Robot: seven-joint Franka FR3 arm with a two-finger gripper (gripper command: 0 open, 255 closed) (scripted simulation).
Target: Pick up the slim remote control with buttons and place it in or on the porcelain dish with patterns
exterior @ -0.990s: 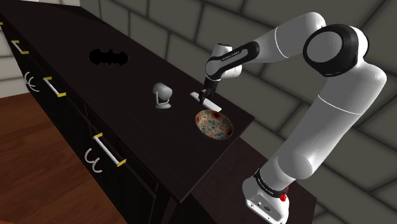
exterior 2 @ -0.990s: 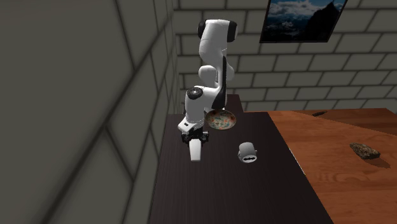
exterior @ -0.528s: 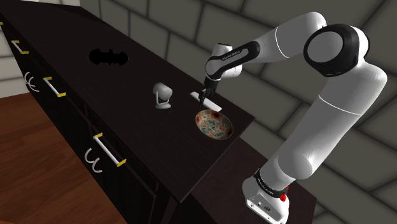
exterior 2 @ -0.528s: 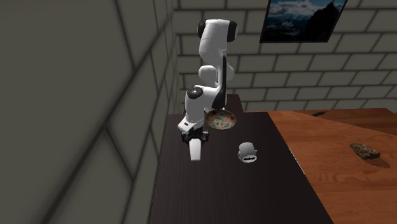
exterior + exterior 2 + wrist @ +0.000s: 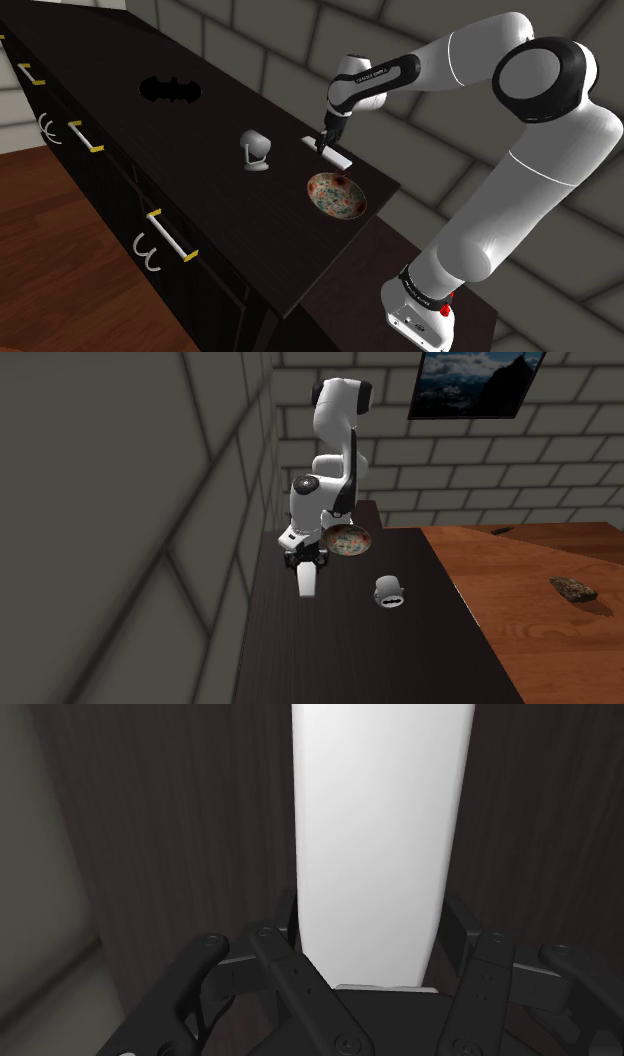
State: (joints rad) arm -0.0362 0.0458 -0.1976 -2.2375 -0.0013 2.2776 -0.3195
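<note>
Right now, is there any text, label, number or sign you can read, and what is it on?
No words or numbers can be read.
Arm: a line of tiny pale lettering, too small to read.
White lamp: a black bat-shaped emblem, no letters.
Remote, clasped in the hand: plain white, no marks.

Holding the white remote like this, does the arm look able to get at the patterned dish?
Probably yes. The hand clasps the remote close beside the patterned dish on the dark countertop, with nothing standing between them; the white lamp sits off to the shoulder view's left.
</note>
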